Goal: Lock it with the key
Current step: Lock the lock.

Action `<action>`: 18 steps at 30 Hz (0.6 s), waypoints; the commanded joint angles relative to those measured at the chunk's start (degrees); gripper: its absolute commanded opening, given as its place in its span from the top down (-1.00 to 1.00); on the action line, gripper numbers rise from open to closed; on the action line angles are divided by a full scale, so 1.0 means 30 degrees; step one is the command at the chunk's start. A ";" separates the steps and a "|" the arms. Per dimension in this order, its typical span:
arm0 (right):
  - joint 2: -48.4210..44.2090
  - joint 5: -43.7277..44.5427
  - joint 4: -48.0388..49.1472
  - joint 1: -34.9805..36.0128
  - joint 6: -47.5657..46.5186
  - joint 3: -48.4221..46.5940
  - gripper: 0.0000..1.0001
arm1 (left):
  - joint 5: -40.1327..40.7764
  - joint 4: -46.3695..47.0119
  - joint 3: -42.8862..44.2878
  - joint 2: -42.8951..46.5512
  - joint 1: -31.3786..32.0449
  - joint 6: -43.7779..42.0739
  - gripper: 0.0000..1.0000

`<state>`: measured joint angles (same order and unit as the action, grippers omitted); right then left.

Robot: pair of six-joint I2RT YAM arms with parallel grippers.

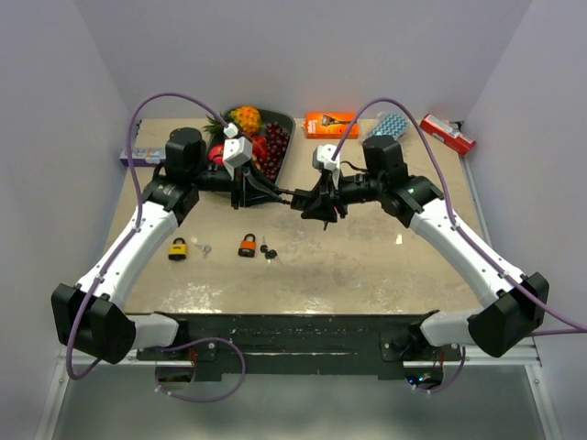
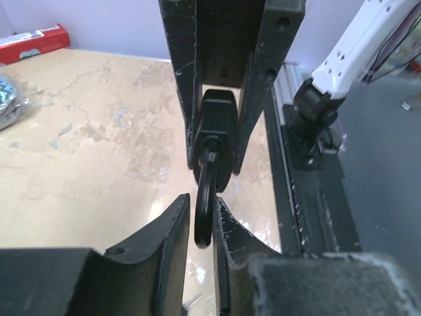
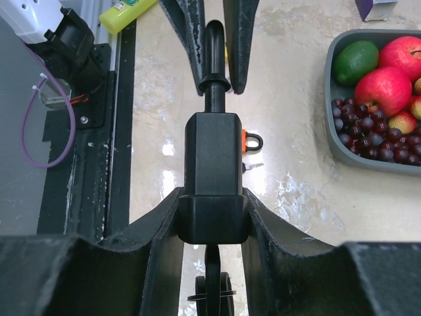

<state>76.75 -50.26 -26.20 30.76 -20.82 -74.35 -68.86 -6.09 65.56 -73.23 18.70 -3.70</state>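
The black padlock (image 3: 214, 158) is held up off the surface (image 1: 367, 257), between the two arms near the middle of the workspace. The right end effector (image 3: 214, 205) is closed on the padlock's body, one finger on each side. The left end effector (image 2: 200, 205) is slightly open around the shackle (image 3: 215, 52), which points away from the body towards the left arm. A dark ring (image 3: 212, 263) hangs at the body's other end; whether a key sits in the lock cannot be told.

On the surface below and nearer the arm bases lie an orange padlock (image 1: 248, 245) with small keys (image 1: 267, 251) just beside it, and to its left a yellow padlock (image 1: 178, 248) with its own keys (image 1: 204, 248). Along the far edge stand a grey fruit tray (image 1: 286, 124) holding apples and grapes, an orange box (image 1: 328, 124) and a red box (image 1: 448, 134).
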 commanded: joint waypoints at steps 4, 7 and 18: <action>-0.0447 0.0054 0.0793 0.0117 0.0289 -0.1321 1.00 | 0.0567 -0.8014 0.3429 -0.1019 -0.1017 -0.6702 0.40; -0.0389 0.0083 0.0734 0.0146 0.0260 -0.1351 1.00 | 0.1154 -0.9158 0.3693 -0.0932 -0.1047 -0.8517 0.25; 0.0109 -0.0239 0.1056 0.0146 0.0524 -0.1702 1.00 | 0.1040 -0.6238 0.2464 -0.0287 -0.0696 -0.6999 0.13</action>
<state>76.97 -48.60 -26.68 30.96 -20.34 -75.31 -64.86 -30.39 74.13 -75.88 16.03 -25.96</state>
